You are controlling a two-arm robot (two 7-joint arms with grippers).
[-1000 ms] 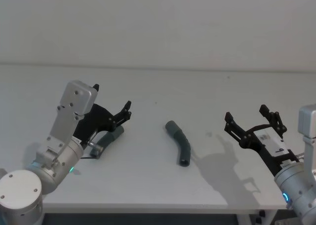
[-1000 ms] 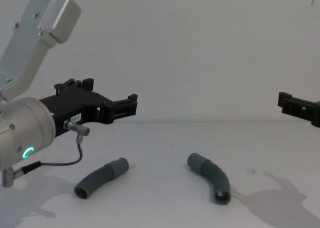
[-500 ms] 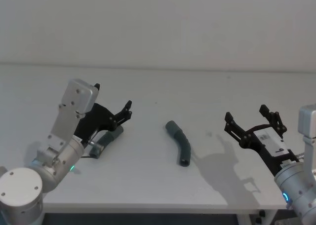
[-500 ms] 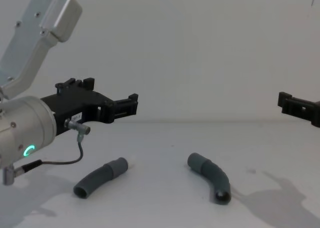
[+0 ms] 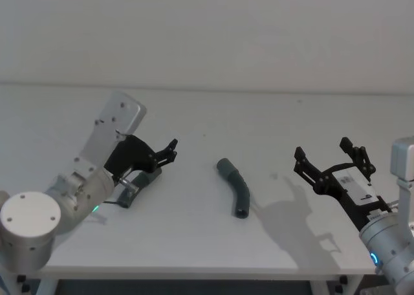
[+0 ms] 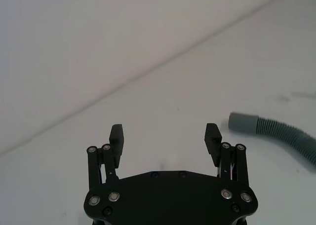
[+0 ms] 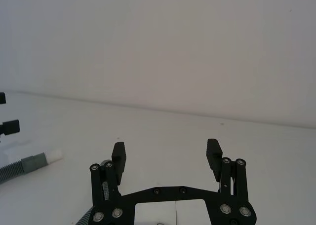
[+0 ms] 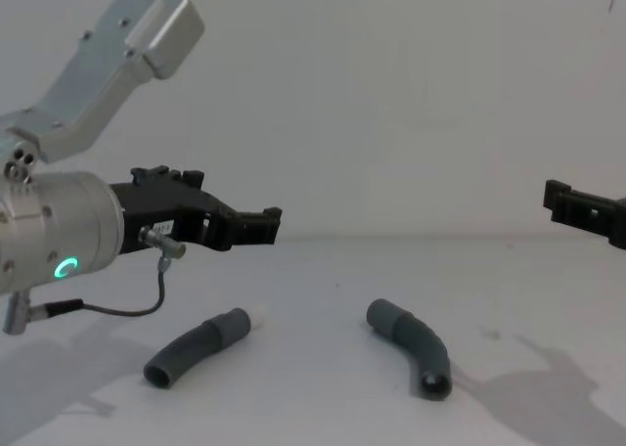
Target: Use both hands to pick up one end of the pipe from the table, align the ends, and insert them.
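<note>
Two dark grey ribbed pieces of the pipe lie on the white table (image 5: 194,243). One piece (image 5: 139,184) (image 8: 194,347) lies at the left with its paler narrow end (image 7: 53,155) toward the middle. My left gripper (image 5: 167,152) (image 8: 266,226) (image 6: 165,133) hovers open just above it, touching nothing. The other piece (image 5: 235,186) (image 8: 415,352) (image 6: 276,132) is bent and lies at the table's centre, its dark open end toward me. My right gripper (image 5: 323,151) (image 7: 166,153) (image 8: 562,203) hangs open and empty to the right of that piece, well apart from it.
A plain pale wall (image 5: 207,36) rises behind the table's far edge. The table's front edge (image 5: 194,270) runs just below both arms. Shadows of the right arm fall on the surface beside the centre piece.
My left arm has swung its wrist round, and the left gripper has shifted a little right and lower over the left piece. The right arm and both pieces have stayed put.
</note>
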